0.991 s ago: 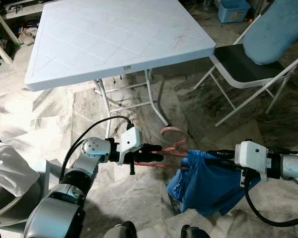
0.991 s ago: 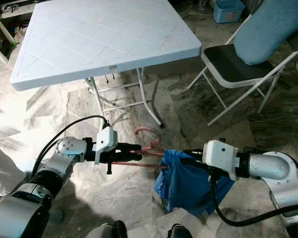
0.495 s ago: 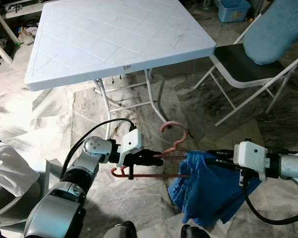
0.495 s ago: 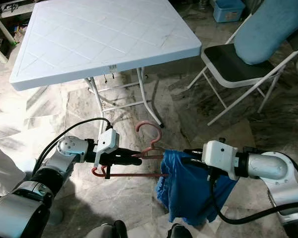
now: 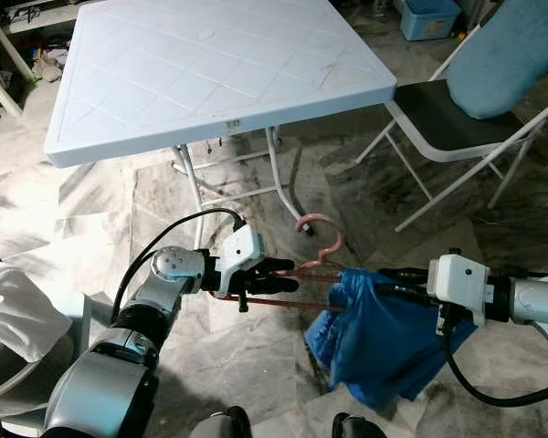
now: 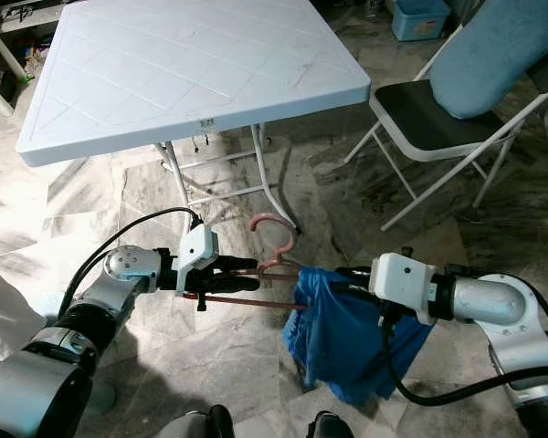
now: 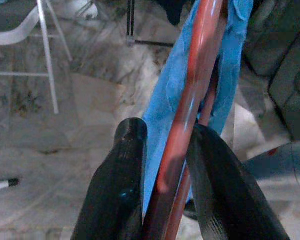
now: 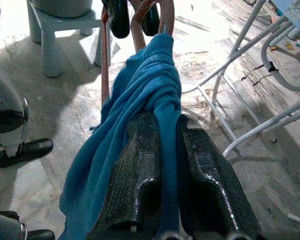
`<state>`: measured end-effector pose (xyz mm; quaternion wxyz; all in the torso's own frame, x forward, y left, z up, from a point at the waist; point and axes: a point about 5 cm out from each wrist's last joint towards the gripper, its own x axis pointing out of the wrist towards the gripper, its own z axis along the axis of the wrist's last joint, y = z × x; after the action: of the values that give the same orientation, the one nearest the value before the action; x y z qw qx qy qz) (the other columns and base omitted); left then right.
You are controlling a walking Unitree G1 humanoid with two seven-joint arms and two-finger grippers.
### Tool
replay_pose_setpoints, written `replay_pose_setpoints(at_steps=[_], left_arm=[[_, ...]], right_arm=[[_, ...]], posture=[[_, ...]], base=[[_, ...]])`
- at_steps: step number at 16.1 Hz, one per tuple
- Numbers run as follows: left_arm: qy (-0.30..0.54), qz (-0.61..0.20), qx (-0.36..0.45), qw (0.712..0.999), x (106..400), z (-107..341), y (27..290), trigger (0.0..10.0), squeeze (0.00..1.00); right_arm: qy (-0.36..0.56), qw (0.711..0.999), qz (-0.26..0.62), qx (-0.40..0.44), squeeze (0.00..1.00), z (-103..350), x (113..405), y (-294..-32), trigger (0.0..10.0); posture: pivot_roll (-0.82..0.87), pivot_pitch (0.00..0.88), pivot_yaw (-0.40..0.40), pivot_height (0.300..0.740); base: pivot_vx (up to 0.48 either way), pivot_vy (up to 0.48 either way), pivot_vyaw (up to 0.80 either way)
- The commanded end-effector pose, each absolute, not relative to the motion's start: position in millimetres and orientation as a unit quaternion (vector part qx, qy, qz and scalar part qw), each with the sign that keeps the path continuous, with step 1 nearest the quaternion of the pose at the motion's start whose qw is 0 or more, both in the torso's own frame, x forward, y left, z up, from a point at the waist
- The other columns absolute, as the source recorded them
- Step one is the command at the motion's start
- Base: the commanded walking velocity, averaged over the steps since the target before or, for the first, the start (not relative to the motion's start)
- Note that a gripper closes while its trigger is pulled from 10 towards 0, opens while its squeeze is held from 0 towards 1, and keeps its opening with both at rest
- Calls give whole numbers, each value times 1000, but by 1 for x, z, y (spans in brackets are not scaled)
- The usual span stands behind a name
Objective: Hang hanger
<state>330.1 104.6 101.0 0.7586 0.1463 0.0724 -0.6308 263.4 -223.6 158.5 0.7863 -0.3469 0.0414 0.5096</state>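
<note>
red hanger (image 7: pixel 190 107): smooth, glossy coated rod
blue cloth (image 8: pixel 150 95): soft, matt, ribbed weave
black gripper fingers (image 8: pixel 140 170): dull, textured rubbery pads
white square table (image 5: pixel 201 73): matt moulded plastic, scuffed
floor (image 5: pixel 347 192): polished veined marble

Both arms extended inward; left pincer (image 5: pixel 288 276) partly open, right pincer (image 5: pixel 391 283) clamped.

A white folding table (image 5: pixel 219 78) with a diamond-patterned top stands on a grey marbled floor (image 5: pixel 100 210), beside a white-framed folding chair (image 5: pixel 457 119) with a dark seat, and a blue bin (image 5: pixel 429 18) sits behind.
</note>
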Motion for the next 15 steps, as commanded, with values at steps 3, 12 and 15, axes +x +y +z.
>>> replay_pose_setpoints(at_steps=[3, 12, 15], left_arm=[[123, -653, 171, 727, 322, 88, 114, 0, 0], [95, -628, 153, 757, 331, 98, 110, 0, 0], [74, -602, 154, 780, 335, 101, 110, 0, 0]], right_arm=[[12, 789, 501, -354, 0, 169, 266, -223, 10000], [8, 795, 489, -358, 0, 167, 268, -223, 10000], [1, 801, 481, -356, 0, 163, 272, -220, 10000]], posture=[[-210, 178, 81, 740], [-217, 178, 88, 740], [-213, 177, 86, 740]], base=[[0, 0, 0], [0, 0, 0], [0, 0, 0]])
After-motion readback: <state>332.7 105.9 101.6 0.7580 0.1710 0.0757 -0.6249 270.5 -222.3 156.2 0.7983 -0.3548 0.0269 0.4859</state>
